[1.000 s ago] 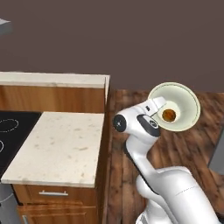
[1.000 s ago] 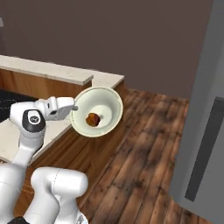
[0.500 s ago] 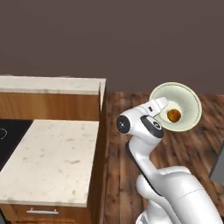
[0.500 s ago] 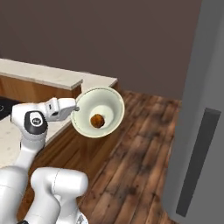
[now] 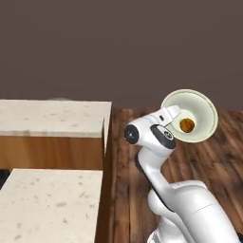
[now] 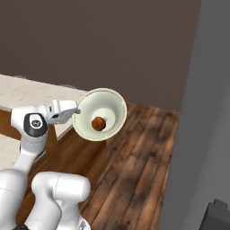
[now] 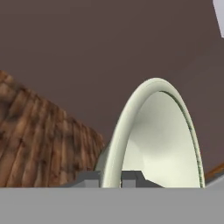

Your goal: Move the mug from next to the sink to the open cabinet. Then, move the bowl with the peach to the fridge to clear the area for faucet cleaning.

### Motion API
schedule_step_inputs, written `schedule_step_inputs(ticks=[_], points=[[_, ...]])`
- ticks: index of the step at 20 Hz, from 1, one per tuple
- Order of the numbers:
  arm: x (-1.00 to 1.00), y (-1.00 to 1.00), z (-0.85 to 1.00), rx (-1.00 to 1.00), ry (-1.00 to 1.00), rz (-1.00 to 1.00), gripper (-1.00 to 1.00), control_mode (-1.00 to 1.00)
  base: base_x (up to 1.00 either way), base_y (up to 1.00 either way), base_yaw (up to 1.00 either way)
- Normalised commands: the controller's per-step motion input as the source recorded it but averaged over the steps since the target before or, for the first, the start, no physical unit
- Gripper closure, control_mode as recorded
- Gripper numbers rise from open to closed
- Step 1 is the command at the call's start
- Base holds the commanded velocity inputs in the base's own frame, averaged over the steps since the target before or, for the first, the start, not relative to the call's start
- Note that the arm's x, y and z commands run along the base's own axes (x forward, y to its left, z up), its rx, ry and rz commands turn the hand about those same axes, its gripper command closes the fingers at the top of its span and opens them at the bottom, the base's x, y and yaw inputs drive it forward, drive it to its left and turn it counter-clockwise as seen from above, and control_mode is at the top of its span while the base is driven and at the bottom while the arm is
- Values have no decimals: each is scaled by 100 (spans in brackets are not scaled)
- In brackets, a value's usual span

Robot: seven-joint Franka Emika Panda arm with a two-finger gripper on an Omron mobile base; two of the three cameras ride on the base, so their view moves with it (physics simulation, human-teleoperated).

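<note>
Above the wood floor (image 6: pixel 134 152), gripped bowl (image 6: pixel 105 108) by its rim with closed jaws, peach (image 6: pixel 98 123) inside; best kept level and slow toward fridge (image 6: pixel 197 134).

One bowl, one peach, two counter slabs

A single pale cream-green bowl (image 5: pixel 201 111) carries one small orange-brown peach (image 5: pixel 187 125). Two speckled cream countertop sections (image 5: pixel 52 117) sit on one brown wooden cabinet base (image 5: pixel 50 159). One grey fridge side (image 6: pixel 197 134) stands at right, above one wood-plank floor (image 6: pixel 134 166).
</note>
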Motion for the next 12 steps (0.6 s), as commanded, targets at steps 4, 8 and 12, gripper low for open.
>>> schedule_step_inputs(ticks=[4,8,12], points=[[0,0,0,0,0,0,100,100,100,0,-18],[0,0,0,0,0,0,100,100,94,-3,-31],[0,0,0,0,0,0,100,100,67,-8,-59]])
